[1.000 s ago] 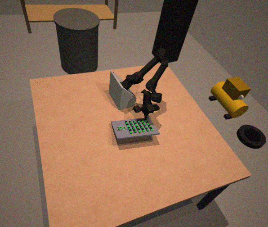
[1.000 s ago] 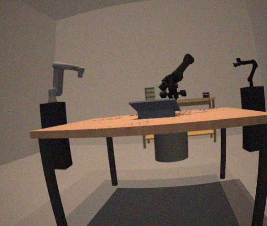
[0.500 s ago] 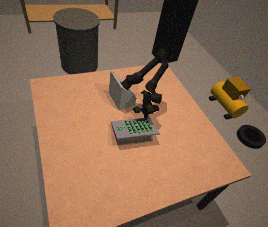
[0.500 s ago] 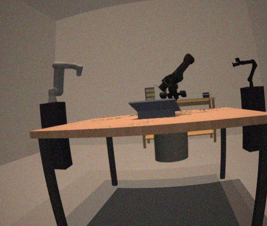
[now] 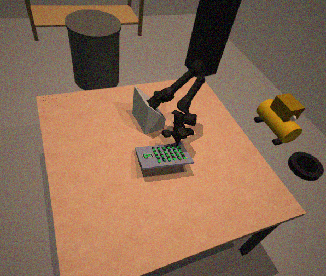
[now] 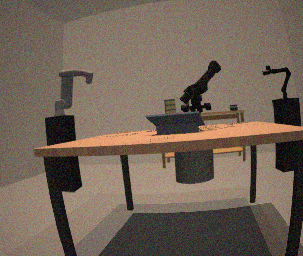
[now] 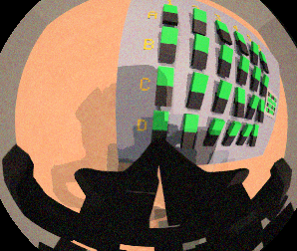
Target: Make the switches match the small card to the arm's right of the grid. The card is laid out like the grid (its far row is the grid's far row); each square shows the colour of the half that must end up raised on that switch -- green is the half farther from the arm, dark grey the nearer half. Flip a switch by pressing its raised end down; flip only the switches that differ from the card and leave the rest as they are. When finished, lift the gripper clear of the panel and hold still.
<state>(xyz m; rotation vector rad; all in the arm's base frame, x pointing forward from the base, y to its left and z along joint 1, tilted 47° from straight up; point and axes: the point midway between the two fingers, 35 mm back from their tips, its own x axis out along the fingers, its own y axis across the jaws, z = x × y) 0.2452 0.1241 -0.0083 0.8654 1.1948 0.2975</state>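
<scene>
The tilted grey panel (image 5: 145, 163) (image 6: 175, 118) (image 7: 130, 52) carries rows A to D of green and dark grey rocker switches. The small card (image 5: 147, 155) (image 7: 271, 104) is on the panel beside the grid, at the right edge in the wrist view. My gripper (image 5: 177, 144) (image 7: 157, 142) is shut and empty, pointing down at the near row. Its tips are at the dark near half of switch D1 (image 7: 160, 121) and partly hide it; contact cannot be told. Several far-column switches look small and slanted in the wrist view, so their raised ends are hard to tell.
A grey-green angled block (image 5: 140, 113) stands on the wooden table (image 5: 98, 193) (image 6: 229, 137) beside the arm, behind the panel. A dark bin (image 5: 94, 56) (image 6: 194, 167), a yellow machine (image 5: 279, 121) and a black ring (image 5: 294, 169) are off the table.
</scene>
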